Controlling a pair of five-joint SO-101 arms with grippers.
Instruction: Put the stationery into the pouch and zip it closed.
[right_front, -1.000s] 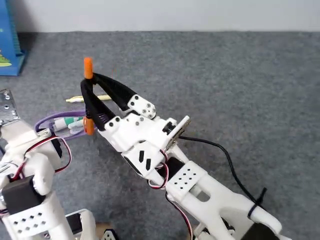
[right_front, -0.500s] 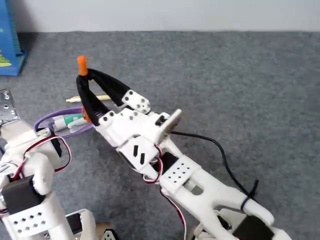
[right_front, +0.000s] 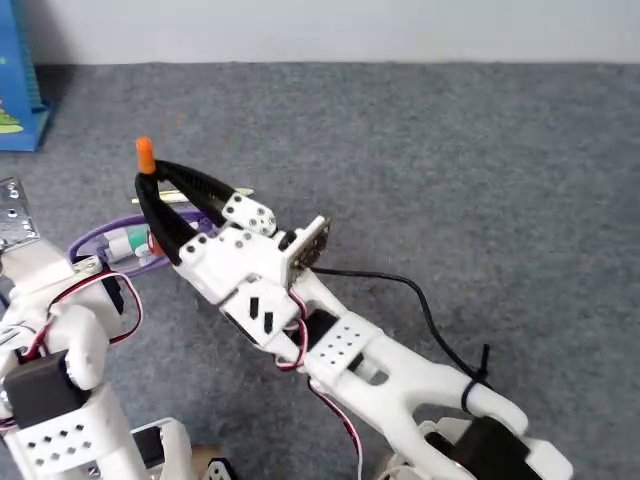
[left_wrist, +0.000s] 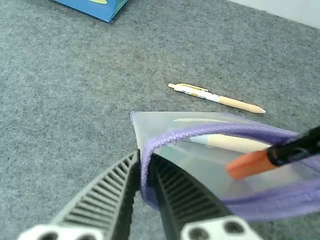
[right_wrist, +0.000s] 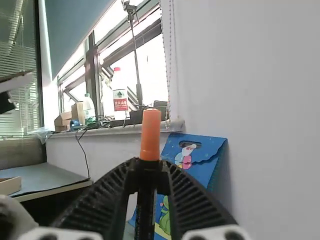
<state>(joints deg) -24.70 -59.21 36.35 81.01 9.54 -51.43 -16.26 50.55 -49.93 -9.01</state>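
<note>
The clear pouch (left_wrist: 210, 150) with a purple zip edge lies open on the grey carpet, also seen in the high view (right_front: 108, 241), with stationery inside. My left gripper (left_wrist: 145, 175) is shut on the pouch's corner edge. My right gripper (right_front: 150, 185) is shut on a black marker with orange ends (right_front: 145, 155), held steeply tilted; its lower orange end (left_wrist: 250, 164) sits at the pouch opening. In the right wrist view the marker (right_wrist: 150, 135) stands between the fingers. A beige pen (left_wrist: 215, 97) lies on the carpet just beyond the pouch.
A blue box (right_front: 20, 90) stands at the far left by the white wall. Open grey carpet stretches to the right of the arms. The right arm's cable (right_front: 420, 300) trails over the carpet.
My right arm has swung left and lower with the marker, bringing its lower orange end closer over the pouch. The left arm and pouch have kept still.
</note>
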